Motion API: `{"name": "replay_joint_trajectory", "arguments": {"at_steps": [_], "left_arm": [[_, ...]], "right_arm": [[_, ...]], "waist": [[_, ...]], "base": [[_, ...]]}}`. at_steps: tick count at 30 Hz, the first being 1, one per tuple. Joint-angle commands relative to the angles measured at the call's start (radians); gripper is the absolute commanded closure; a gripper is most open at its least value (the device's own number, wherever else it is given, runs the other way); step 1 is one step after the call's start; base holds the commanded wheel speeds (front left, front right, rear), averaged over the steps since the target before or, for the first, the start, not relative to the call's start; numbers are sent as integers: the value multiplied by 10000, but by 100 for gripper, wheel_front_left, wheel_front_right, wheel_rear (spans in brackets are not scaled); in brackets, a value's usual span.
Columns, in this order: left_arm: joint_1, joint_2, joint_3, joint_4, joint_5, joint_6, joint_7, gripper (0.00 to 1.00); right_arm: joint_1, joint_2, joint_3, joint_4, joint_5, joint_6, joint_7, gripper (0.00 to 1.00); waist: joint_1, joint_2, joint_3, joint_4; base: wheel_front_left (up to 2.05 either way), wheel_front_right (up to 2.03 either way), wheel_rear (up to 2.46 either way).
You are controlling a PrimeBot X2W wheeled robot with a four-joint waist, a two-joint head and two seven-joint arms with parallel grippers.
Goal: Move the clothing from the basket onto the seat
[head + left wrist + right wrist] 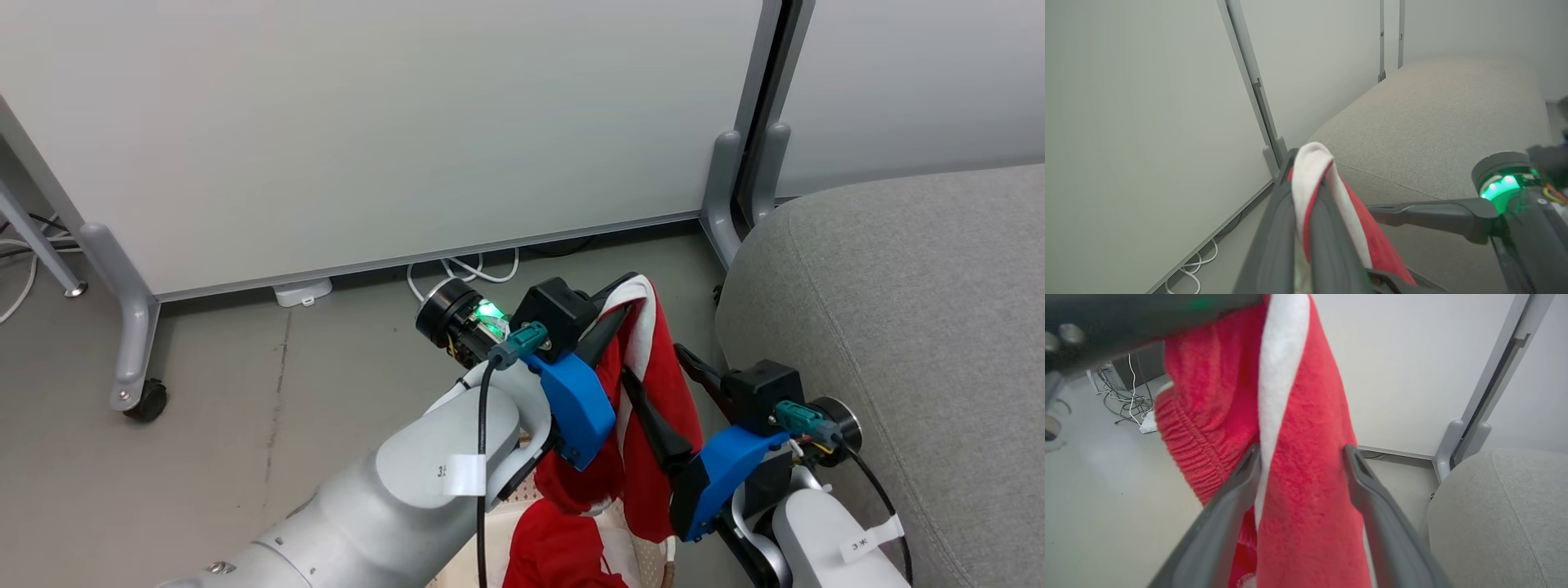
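Red-and-white striped garment (pixel 657 331) is pinched in the left claw (pixel 1306 175). The jaws are fully closed on a bunched fold right at the tips (white trim bulges out over the top of them). The rest of the cloth hangs straight down below that claw.

Lower down, red fabric reaches into the basket (pixel 649 559), which sits under both claws and is mostly hidden by the left forearm. Can't tell if that fabric is this garment's tail or the plain red one.

Right claw (pixel 1302 451) is spread wide and has no grip on anything. The hanging cloth passes between its two fingers (pixel 1229 506), white stripe by one, red edge by the other. The cloth fills the gap; can't tell whether the fingers press on it. Right claw sits lower than the left claw and just beside it, fingers angled up toward it.

Seat (pixel 898 327) is just off the right claw's outer side: light grey fabric, rounded edge, stitched seam. The garment is apart from it.

Past the left claw's tips there are white partition panels (pixel 408 122) on grey feet. White cables (pixel 465 269) are looped on the grey floor (pixel 245 425) at the panel base. A black caster (pixel 147 400) sits well out on the left claw's outer side.
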Motion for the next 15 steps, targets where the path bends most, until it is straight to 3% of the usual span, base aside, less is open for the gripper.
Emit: {"name": "replay_joint_trajectory", "arguments": {"at_steps": [1, 12, 13, 14, 15], "left_arm": [[-187, -1, -41, -28, -66, 31, -56, 100], [-189, -1, -381, -235, -244, 64, -80, 100], [-178, -1, -403, -259, -265, 62, -82, 100], [-168, -1, -427, -287, -277, 64, -83, 100], [-152, -1, -447, -312, -305, 67, -85, 100]], "right_arm": [[-210, -36, -5, 164, -88, 5, 21, 0], [-967, -36, 585, 1740, 268, 5, -28, 0], [-1035, -36, 646, 1841, 329, 5, -68, 55], [-1104, -36, 727, 1926, 378, 5, -108, 100], [-1152, -36, 787, 2004, 419, 5, -138, 100]], "waist": [[-1, 0, -2, 22], [-1, 0, -57, 110], [-1, 0, -70, 114], [-1, 0, -85, 118], [-1, 0, -102, 118]], "base": [[0, 0, 0], [0, 0, 0], [0, 0, 0], [0, 0, 0], [0, 0, 0]]}}
